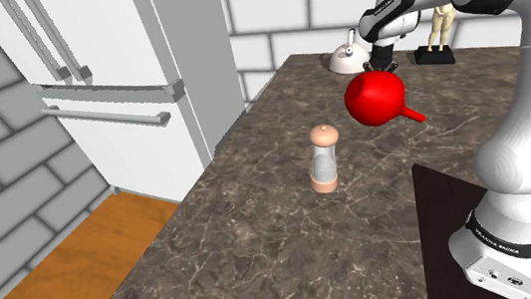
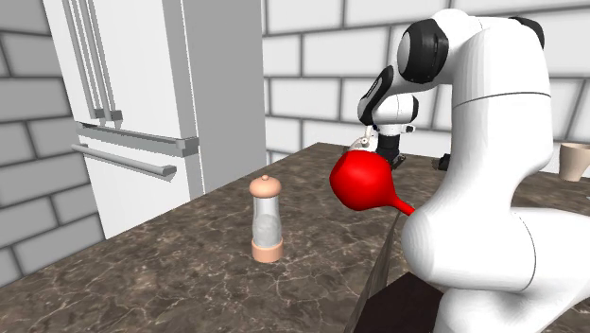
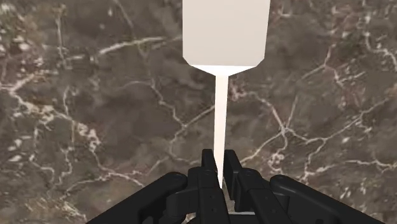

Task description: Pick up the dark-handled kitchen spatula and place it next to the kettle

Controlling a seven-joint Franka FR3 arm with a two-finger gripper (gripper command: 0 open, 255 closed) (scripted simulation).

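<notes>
Cream-white flat-bladed spatula (image 3: pixel 224 32) hangs pinched by its thin shaft in your black two-finger gripper (image 3: pixel 219 160), over the dark veined stone worktop (image 3: pixel 89 95). Risk: the narrow hold lets it swivel or slip. You may also clip the red bulbous vessel (image 1: pixel 377 98) near the white domed kettle (image 1: pixel 345 59).

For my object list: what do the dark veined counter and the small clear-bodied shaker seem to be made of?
The dark brown veined counter looks like smooth stone, probably marble: pale irregular veins run over it. The small clear-bodied shaker seems glass or clear plastic in the middle, with matte tan cap and base, perhaps wood.
</notes>
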